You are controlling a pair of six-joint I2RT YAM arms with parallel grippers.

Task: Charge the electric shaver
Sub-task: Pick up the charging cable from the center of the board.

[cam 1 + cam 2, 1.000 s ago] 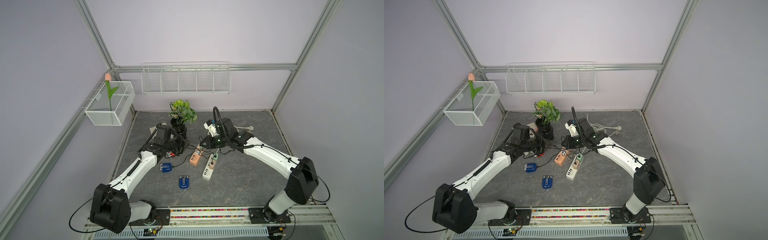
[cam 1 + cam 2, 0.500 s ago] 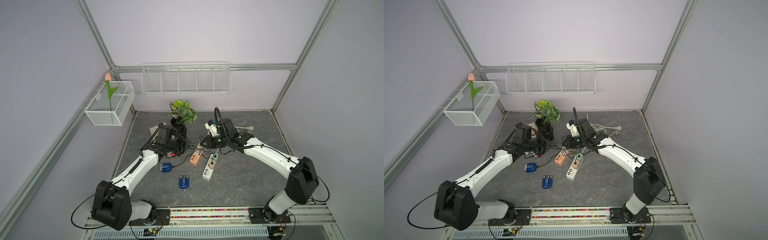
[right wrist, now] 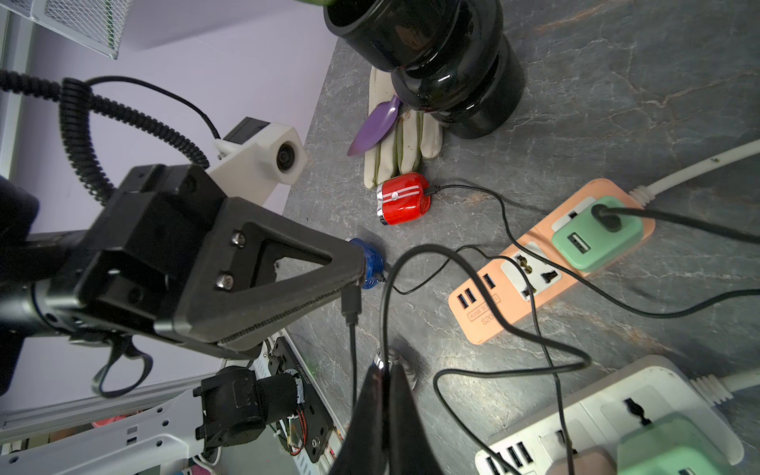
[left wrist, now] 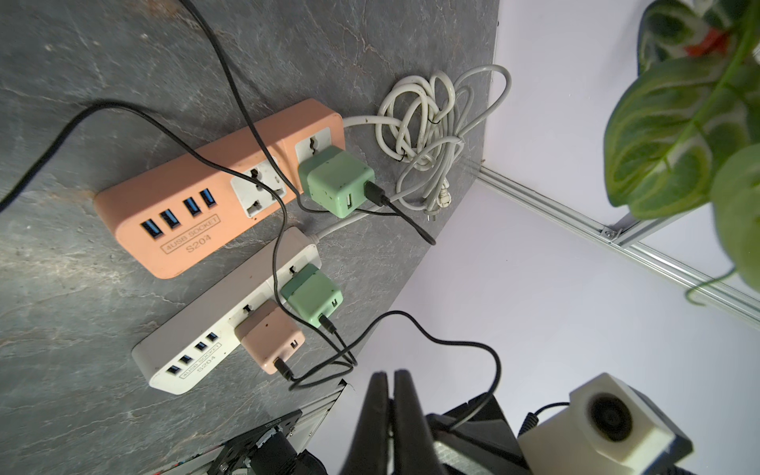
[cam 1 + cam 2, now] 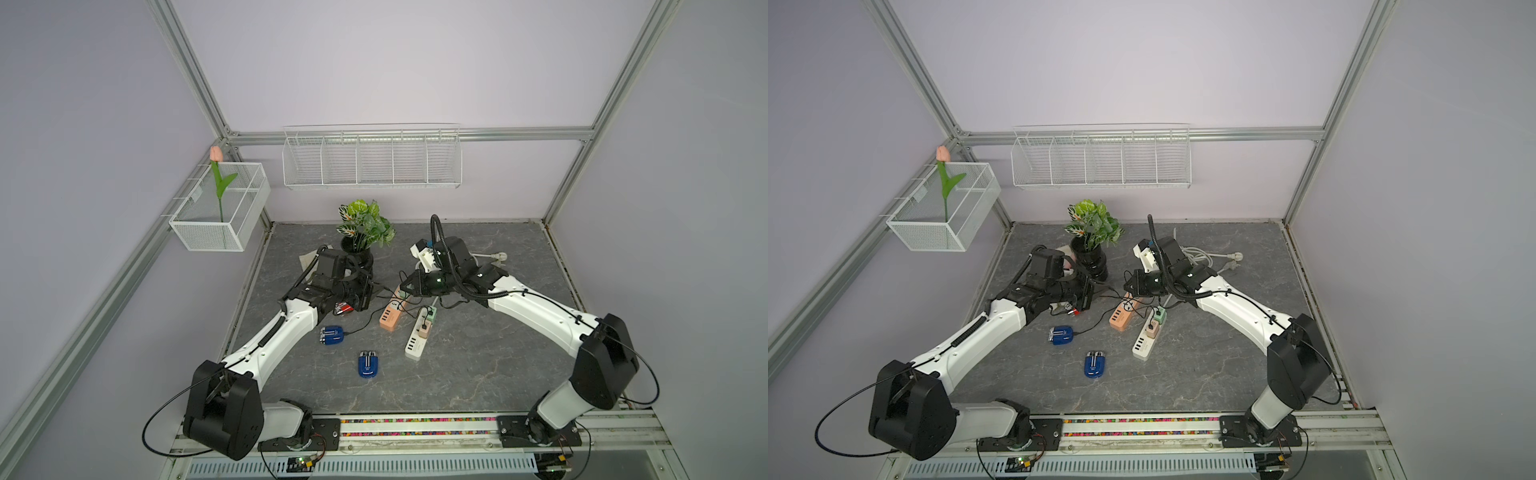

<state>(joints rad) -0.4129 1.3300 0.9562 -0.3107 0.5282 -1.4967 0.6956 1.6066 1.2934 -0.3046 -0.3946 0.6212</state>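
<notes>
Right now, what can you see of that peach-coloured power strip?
The peach power strip is a rounded matte-plastic bar lying flat on the grey stone-look table. One end carries four blue USB ports beside a printed "4USB SOCKET S204" label; then come two white universal sockets. The far one holds a green cube charger with a black lead plugged in. A white cord leaves that end. Thin black cables drape across its top, and a white power strip lies alongside.

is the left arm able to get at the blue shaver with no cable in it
Probably yes: the shaver lies alone on bare table, nothing over it. But the left gripper is shut, seemingly on a plug.
</notes>
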